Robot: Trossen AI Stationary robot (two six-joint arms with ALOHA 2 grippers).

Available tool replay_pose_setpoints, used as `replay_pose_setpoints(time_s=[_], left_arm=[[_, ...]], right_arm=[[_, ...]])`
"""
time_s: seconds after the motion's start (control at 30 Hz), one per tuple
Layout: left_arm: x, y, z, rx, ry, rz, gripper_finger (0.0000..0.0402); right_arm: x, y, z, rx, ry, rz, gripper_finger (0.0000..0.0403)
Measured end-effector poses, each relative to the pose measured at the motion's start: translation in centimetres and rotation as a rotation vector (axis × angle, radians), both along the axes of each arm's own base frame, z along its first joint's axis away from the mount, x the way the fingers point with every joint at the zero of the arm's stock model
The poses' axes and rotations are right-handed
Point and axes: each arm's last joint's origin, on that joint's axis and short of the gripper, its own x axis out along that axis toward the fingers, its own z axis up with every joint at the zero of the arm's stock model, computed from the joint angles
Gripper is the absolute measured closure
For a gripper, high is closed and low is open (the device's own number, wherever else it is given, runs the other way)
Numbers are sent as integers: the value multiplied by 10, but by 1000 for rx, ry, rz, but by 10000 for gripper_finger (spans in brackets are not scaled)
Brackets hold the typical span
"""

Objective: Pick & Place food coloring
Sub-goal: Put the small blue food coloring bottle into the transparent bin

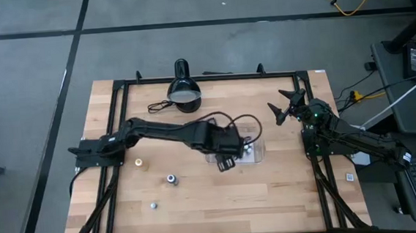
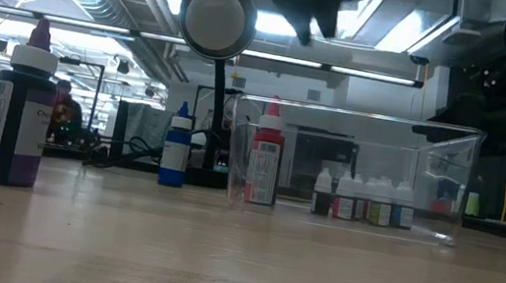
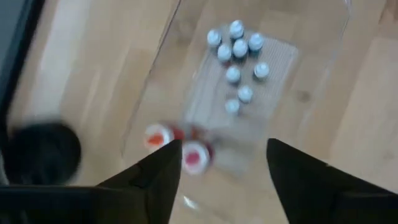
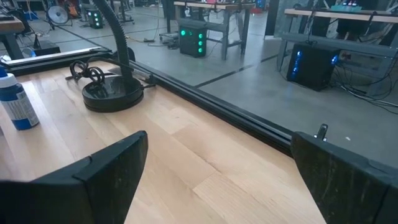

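A clear plastic tray (image 1: 253, 151) stands mid-table. Inside it, several tiny white-capped food coloring bottles (image 3: 237, 55) stand in a cluster (image 2: 364, 199), and a taller red-topped bottle (image 2: 266, 155) stands upright at one end (image 3: 196, 155). My left gripper (image 3: 224, 146) hangs open above that end of the tray (image 1: 226, 161), pointing steeply down, with nothing between its fingers. Three more bottles stand on the table to the left: an orange one (image 1: 138, 163) and two others (image 1: 171, 178), (image 1: 153, 205). My right gripper (image 1: 288, 103) waits open at the table's right side.
A black dome desk lamp (image 1: 184, 92) with its cord stands at the far middle. The low view shows a purple-topped bottle (image 2: 18, 118) and a blue bottle (image 2: 176, 146) on the table. A black frame (image 1: 118, 86) borders the tabletop. Bare wood lies along the near edge.
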Motion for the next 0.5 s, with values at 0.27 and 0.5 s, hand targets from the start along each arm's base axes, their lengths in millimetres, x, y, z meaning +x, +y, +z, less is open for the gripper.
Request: replay_pose_setpoints(time_s=[0.27, 0.5], left_arm=[[-39, -30, 22, -173, 1, 335, 127], [-61, -63, 38, -310, -23, 381, 128]], right_arm=[[0, 0, 0, -1, 1, 0, 8], [0, 0, 0, 0, 0, 0, 8]])
